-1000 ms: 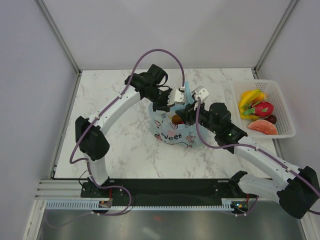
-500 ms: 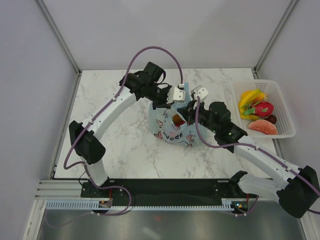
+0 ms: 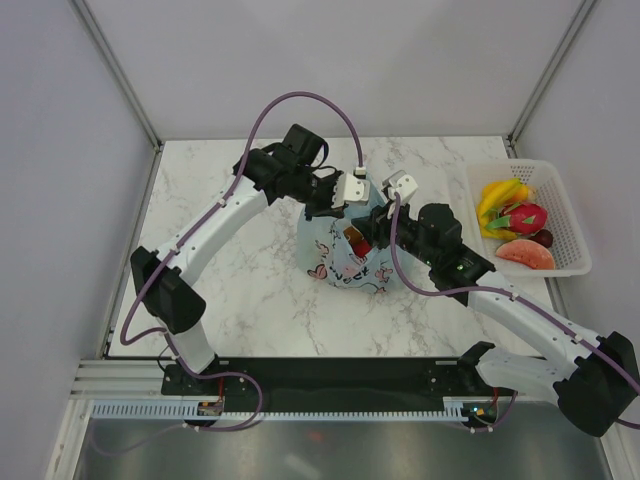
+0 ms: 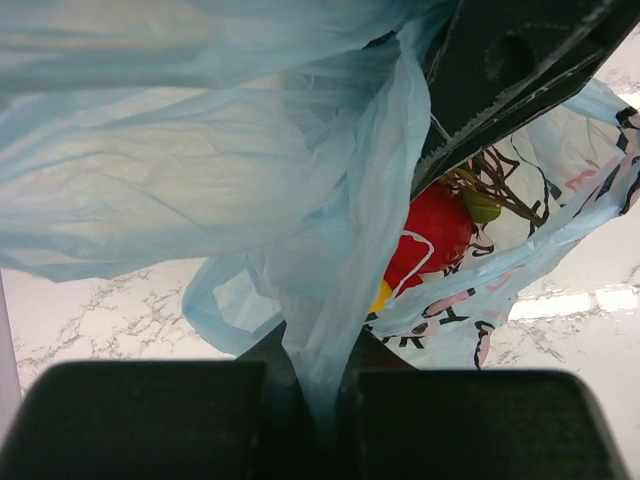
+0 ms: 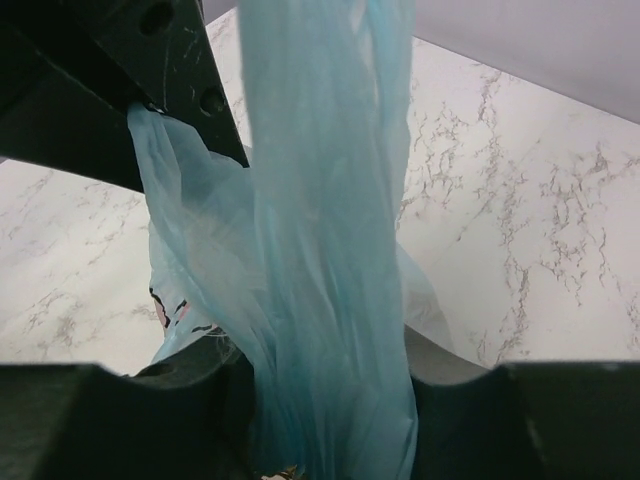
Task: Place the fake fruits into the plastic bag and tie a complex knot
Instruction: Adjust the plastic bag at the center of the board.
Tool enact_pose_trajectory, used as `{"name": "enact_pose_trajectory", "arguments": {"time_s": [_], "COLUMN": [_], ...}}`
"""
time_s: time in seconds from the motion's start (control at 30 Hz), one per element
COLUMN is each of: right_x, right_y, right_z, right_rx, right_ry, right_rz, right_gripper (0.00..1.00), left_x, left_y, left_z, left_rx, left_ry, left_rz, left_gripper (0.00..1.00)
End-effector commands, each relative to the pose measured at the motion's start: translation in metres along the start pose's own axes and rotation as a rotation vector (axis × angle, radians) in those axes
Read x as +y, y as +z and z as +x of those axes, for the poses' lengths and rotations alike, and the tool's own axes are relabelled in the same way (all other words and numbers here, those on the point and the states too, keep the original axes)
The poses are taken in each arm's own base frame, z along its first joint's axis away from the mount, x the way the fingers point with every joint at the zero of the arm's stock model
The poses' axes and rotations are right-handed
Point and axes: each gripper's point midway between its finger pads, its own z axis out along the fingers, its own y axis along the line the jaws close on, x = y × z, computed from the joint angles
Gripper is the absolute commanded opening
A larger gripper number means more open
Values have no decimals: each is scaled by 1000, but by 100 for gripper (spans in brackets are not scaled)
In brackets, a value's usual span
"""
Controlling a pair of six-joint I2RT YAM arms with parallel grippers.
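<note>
**Both grippers meet at the top of the bag**

The bag (image 3: 343, 258) stands on the marble table (image 3: 230, 300), about in the middle, between the two arms. Its white panel with pink doodles faces the near edge. The light-blue top part is pulled upward and gathered between the two grippers.

The left gripper (image 3: 355, 189) comes from the left and is above the top of the bag. Its fingers (image 4: 130, 420) are clenched on a twisted strip of the blue film. In the left wrist view this strip goes straight into the narrow gap between them.

The right gripper (image 3: 396, 189) comes from the right and is just beside the left one, on the other side of the raised film. In the right wrist view a wide band of blue film passes between its fingers (image 5: 120, 420) and goes up out of the picture. The band fills the gap, but I cannot tell if the fingers press it or only stand around it.

Inside the bag, a red fruit (image 4: 432, 232) shows through the opening.

The white basket (image 3: 515, 164) is at the right edge of the table, well apart from the bag. In it lie the bananas (image 3: 500, 195), the dragon fruit (image 3: 526, 217), a dark ball (image 3: 543, 238) and an orange-red slice (image 3: 524, 255).
</note>
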Motion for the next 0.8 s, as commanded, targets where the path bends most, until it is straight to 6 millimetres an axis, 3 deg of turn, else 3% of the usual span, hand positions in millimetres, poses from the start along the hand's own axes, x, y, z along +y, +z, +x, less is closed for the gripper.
{"name": "enact_pose_trajectory", "arguments": {"time_s": [0.0, 0.17, 0.37, 0.43, 0.77], "right_x": [-2, -3, -8, -10, -9], "right_y": [-4, -5, -14, -16, -23], "right_z": [-17, -20, -22, -19, -22], "right_rx": [-43, -52, -65, -68, -83], "right_ry": [-14, -15, -2, -1, -2], "right_rz": [14, 21, 56, 68, 65], "right_gripper": [43, 44, 54, 62, 49], "left_x": [6, 7, 9, 9, 14], "left_y": [-11, -11, -11, -10, -10], "left_z": [-11, -8, -4, -1, 9], "left_rx": [-28, -12, 8, 17, 60], "left_ry": [4, -13, -24, -29, -45], "left_rz": [-54, -60, -74, -75, -97], "left_gripper": [2, 2, 2, 2, 2]}}
